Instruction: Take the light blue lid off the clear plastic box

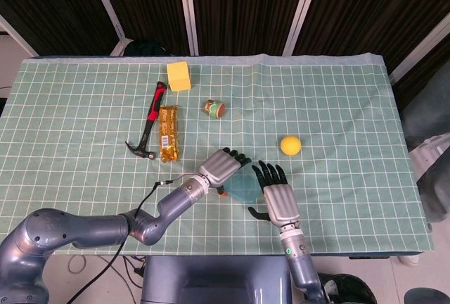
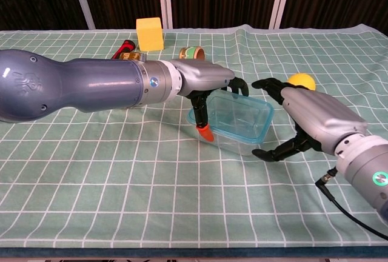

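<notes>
Green checked cloth [image 2: 121, 171] is carrying the clear plastic box [image 2: 233, 136], light blue lid [image 2: 233, 115] on. Left hand [image 2: 209, 86] is gripping its left edge; right hand [image 2: 303, 119], fingers apart, is flanking. Next, likely: pry lid upward.

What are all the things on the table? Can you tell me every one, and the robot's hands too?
Clear plastic box: one, see-through, near front middle of the table, between the two hands.
Light blue lid: one, light blue, on top of the box.
Ball: one, yellow, right of the box.
Block: one, yellow, far left of centre.
Hammer: one, red and black handle, left side.
Snack packet: one, gold, lying beside the hammer.
Small roll: one, green and orange, middle of the table.
Tablecloth: one, green with a white grid, covering the table.
Left hand: one, grey with black fingers, on the box's left end.
Right hand: one, grey with black fingers, fingers spread around the box's right end.
</notes>
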{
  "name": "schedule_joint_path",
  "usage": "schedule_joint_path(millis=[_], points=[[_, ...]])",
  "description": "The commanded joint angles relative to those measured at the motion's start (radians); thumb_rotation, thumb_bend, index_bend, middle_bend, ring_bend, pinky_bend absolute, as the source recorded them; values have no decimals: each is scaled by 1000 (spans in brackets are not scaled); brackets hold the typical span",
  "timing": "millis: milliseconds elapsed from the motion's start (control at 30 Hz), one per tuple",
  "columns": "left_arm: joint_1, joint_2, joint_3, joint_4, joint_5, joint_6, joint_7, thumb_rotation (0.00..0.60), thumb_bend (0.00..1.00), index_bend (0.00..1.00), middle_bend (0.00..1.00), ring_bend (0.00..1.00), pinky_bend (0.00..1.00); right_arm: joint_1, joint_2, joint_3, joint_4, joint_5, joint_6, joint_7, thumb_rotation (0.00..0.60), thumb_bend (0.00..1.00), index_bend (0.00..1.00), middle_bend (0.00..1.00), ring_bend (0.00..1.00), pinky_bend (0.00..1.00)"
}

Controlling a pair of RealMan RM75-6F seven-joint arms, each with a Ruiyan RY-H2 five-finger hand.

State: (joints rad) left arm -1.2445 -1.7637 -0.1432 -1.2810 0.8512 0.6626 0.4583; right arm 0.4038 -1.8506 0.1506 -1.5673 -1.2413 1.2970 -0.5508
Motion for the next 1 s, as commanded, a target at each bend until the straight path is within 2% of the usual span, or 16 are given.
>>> schedule_joint_path(millis=[33, 700, 1000], points=[[-1, 1, -2, -1, 0, -2, -4, 600, 185, 299, 341, 319, 462, 4, -6, 5, 5, 0, -1, 4, 600, 311, 0, 0, 0, 0], [-3, -9, 5, 9, 12, 0, -4, 600, 185, 299, 341, 319, 462, 12, -29, 32, 29, 12, 6, 38, 600, 310, 0, 0, 0, 0], [-8, -7, 9, 1, 8, -6, 6, 600, 185, 299, 341, 319, 472, 15, -33, 37, 51, -19, 18, 89, 600, 311, 0, 0, 0, 0]])
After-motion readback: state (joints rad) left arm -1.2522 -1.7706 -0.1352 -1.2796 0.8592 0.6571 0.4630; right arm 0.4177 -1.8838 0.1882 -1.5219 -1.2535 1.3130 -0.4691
